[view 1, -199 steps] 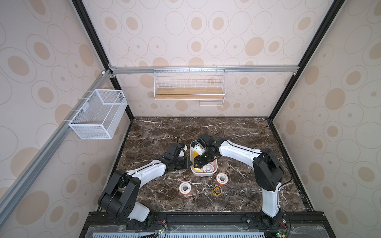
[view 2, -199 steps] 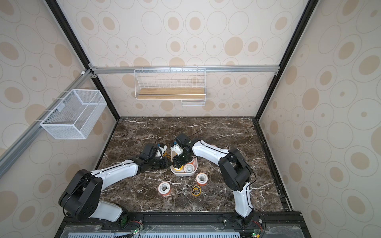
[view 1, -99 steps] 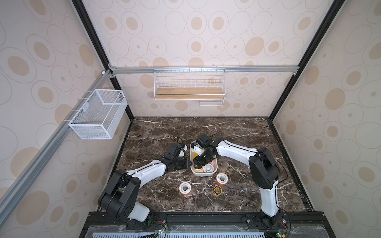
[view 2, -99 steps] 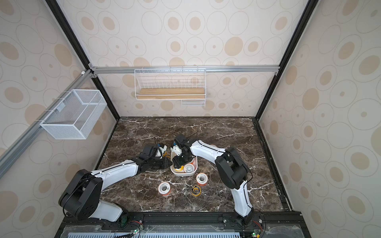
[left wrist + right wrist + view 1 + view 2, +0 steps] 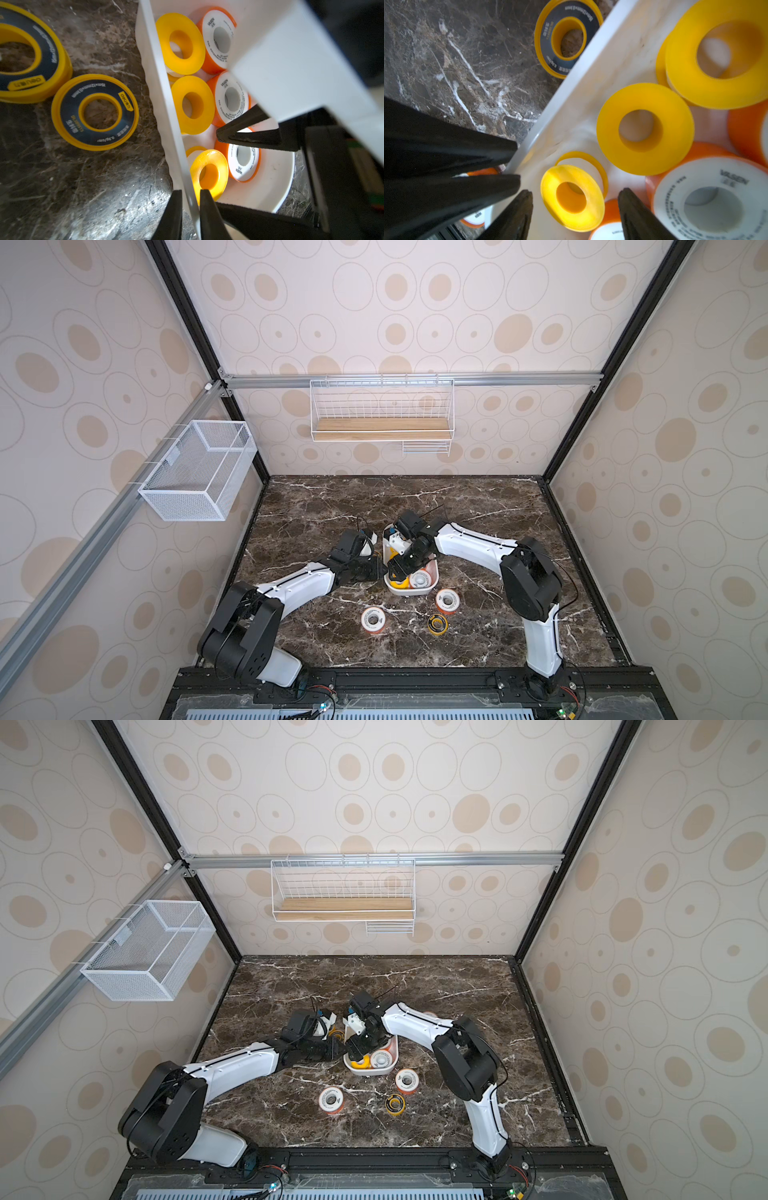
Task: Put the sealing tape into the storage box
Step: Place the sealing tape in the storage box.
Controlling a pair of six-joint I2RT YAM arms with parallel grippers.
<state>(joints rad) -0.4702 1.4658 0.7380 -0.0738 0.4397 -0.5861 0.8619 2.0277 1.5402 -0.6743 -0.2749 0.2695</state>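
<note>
The storage box (image 5: 412,593) (image 5: 371,1073), a small white tub, sits mid-table with several sealing tape spools inside, plain yellow (image 5: 192,105) and orange with white faces (image 5: 231,99). My left gripper (image 5: 190,205) (image 5: 383,570) is shut on the box's left wall (image 5: 166,99). My right gripper (image 5: 575,193) (image 5: 397,572) stands open inside the box, a yellow spool (image 5: 572,197) lying loose between its fingertips. On the table in front lie two orange spools (image 5: 372,618) (image 5: 446,600) and a yellow-and-black one (image 5: 437,623). Two more yellow-and-black spools (image 5: 94,112) (image 5: 20,54) lie left of the box.
A white wire-mesh basket (image 5: 195,472) hangs on the left wall. A wire rack with a wooden board (image 5: 381,423) hangs on the back wall. Black frame posts border the marble table (image 5: 478,506).
My right gripper's jaws have spread wider inside the box, and the yellow spool now lies free between them. The left arm has not moved.
</note>
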